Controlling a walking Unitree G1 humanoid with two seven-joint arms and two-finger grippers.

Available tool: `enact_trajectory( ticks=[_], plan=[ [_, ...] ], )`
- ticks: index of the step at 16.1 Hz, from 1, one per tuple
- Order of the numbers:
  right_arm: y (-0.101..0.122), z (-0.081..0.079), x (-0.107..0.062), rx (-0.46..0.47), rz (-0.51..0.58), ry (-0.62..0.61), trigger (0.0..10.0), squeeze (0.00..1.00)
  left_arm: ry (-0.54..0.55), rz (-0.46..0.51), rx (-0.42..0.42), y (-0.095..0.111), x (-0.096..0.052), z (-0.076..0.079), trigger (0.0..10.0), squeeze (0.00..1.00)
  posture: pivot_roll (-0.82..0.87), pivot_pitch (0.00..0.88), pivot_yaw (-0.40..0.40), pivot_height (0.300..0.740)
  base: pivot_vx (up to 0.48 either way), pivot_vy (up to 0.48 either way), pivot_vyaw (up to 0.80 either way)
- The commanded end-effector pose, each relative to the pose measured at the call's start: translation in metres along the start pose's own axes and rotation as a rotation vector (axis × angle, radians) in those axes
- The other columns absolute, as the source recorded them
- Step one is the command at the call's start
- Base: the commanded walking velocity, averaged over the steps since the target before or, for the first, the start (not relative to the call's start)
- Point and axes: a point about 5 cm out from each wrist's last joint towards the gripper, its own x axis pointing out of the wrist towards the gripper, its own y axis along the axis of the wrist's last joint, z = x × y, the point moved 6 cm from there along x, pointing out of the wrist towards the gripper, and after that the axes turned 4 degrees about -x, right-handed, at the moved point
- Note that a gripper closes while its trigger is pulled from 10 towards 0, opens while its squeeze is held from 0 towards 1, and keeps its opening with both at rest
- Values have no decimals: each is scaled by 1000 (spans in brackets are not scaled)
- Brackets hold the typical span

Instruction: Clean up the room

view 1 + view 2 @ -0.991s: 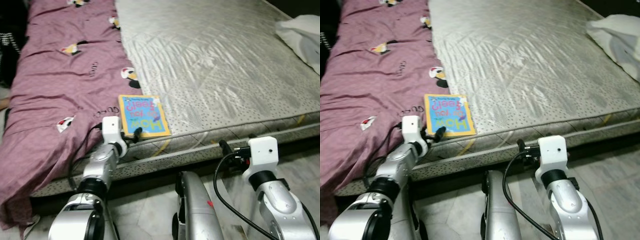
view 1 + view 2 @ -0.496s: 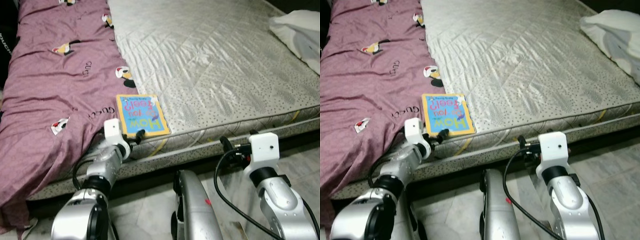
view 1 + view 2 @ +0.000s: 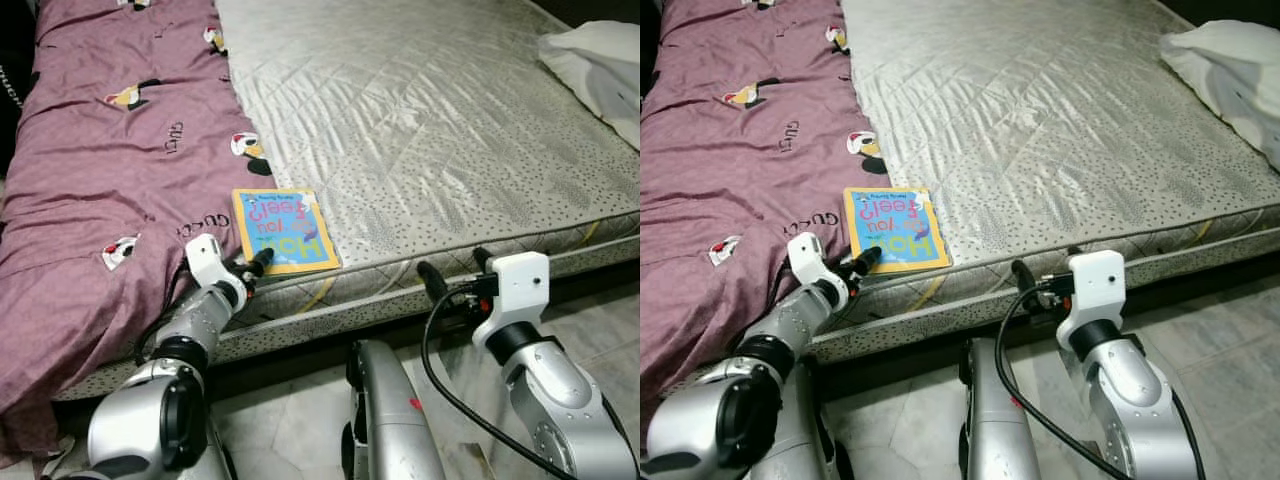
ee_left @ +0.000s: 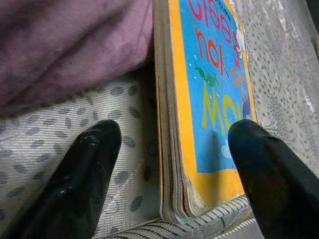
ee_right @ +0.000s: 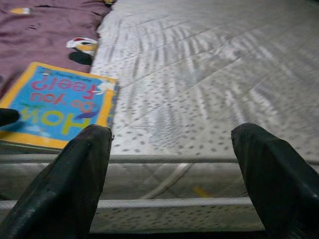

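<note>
My left end effector (image 4: 169,164) sits at the near edge of the mattress (image 3: 430,130), its two black fingers (image 4: 84,169) spread wide on either side of the book's near corner. One finger rests over the spotted mattress fabric beside the book's open page edge; the other lies over the blue cover, though I cannot tell from the wrist camera whether either pad actually touches the book (image 3: 283,231). Nothing is pinched between them.

The book, a thick board volume with a yellow border and a blue cover bearing coloured lettering, lies flat at the front edge of the mattress, its far side just beside the hem of the maroon bedspread (image 3: 110,150). That bedspread, printed with small penguin figures, covers the left part of the bed and drapes down over the side.

My right end effector (image 3: 455,275) hovers higher and further right, in front of the mattress's piped side wall, well apart from the book. Its fingers (image 5: 79,179) are spread and hold nothing.

A white pillow (image 3: 595,65) lies at the far right corner of the bare, quilted, silvery mattress. Pale marbled floor tiles (image 3: 590,320) show below the bed frame, beside my silver right arm.
</note>
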Motion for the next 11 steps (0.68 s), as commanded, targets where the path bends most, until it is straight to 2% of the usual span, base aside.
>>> enact_trajectory(
  ticks=[1, 3, 5, 6, 11],
  plan=[
    [11, -5, -2, 30, 27, 35, 10000, 0, 8, -27, -29, -2, -1, -5, 0, 0, -255, 47, -69, 527, 0, 0, 0],
    [15, -9, -3, 58, 35, 59, 10000, 0, 8, -55, -28, -4, -2, -6, 0, 0, -257, 48, -67, 527, 0, 0, 0],
    [22, -24, -4, 95, 46, 128, 10000, 0, 5, -94, -7, -5, -1, -4, 0, 0, -259, 43, -60, 527, 0, 0, 0],
    [23, -26, -3, 90, 49, 136, 10000, 0, 4, -117, 2, -8, -1, -3, 0, 0, -260, 43, -58, 527, 0, 0, 0],
    [27, -21, 2, 76, 52, 114, 10000, 0, -29, -150, 35, -15, 4, 13, 0, 0, -262, 33, -53, 527, 0, 0, 0]
  ],
)
